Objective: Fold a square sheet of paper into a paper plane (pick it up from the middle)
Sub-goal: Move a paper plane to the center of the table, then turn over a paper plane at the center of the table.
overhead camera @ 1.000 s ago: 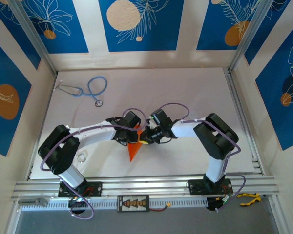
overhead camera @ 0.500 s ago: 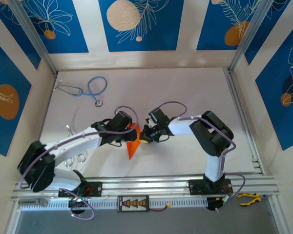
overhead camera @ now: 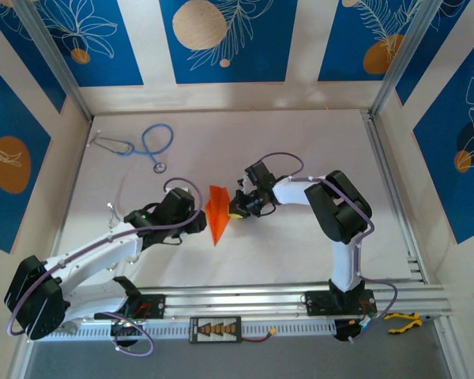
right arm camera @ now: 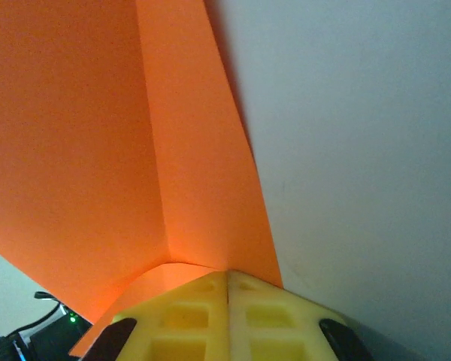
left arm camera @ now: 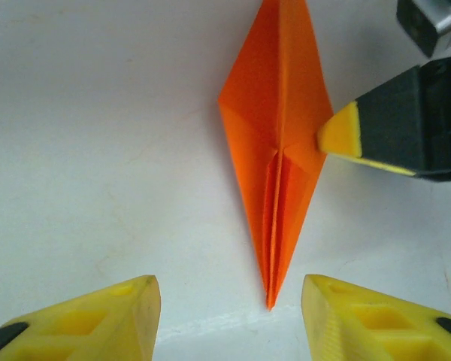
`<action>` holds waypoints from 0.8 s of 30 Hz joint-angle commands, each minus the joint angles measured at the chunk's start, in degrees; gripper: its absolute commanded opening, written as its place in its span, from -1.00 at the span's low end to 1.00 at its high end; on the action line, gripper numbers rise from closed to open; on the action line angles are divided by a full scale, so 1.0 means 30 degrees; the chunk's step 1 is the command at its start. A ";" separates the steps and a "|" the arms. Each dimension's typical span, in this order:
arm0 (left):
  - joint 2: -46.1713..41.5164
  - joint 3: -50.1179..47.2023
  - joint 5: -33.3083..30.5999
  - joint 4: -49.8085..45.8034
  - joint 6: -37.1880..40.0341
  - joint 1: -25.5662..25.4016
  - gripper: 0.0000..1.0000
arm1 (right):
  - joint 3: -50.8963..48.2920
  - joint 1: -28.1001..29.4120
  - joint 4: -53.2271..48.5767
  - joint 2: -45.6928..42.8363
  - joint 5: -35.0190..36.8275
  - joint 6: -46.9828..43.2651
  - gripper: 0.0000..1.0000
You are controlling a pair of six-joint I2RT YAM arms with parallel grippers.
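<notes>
The paper plane (overhead camera: 218, 215) is a narrow orange dart with creases, lying flat on the white table (overhead camera: 300, 150) between my two grippers. Seen from the left wrist, the plane (left arm camera: 274, 150) points its tip toward that camera. My left gripper (overhead camera: 198, 223) sits just left of it, and its yellow fingers (left arm camera: 98, 320) are spread open on either side of the tip, not touching it. My right gripper (overhead camera: 235, 210) is shut, and its closed fingertips (right arm camera: 227, 304) rest on the plane's right edge (right arm camera: 98, 150). No paper shows between them.
A blue stethoscope (overhead camera: 146, 144) lies at the back left of the table. A metal rail (overhead camera: 237, 301) runs along the near edge by the arm bases. Patterned walls close in the back and both sides.
My left arm has drawn back to the left and risen, its gripper coming off the plane. The plane now lies fully uncovered, slightly farther back. The right gripper stays at its right edge.
</notes>
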 commanded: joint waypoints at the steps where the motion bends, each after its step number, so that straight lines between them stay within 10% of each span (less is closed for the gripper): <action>1: 0.0416 -0.0106 0.0826 0.0872 -0.0022 0.0318 0.05 | 0.0582 -0.0297 -0.1741 0.0092 -0.0837 -0.1724 -0.84; 15: 0.0778 -0.0587 0.2191 0.1582 0.0006 0.1903 -0.15 | 0.0757 -0.0480 -0.2245 -0.2331 -0.1601 -0.2136 -0.67; 24: 0.3336 -0.0672 0.5018 0.4603 -0.0099 0.2212 0.07 | 0.2383 0.0359 -0.3137 -0.0801 -0.1198 -0.2196 -0.65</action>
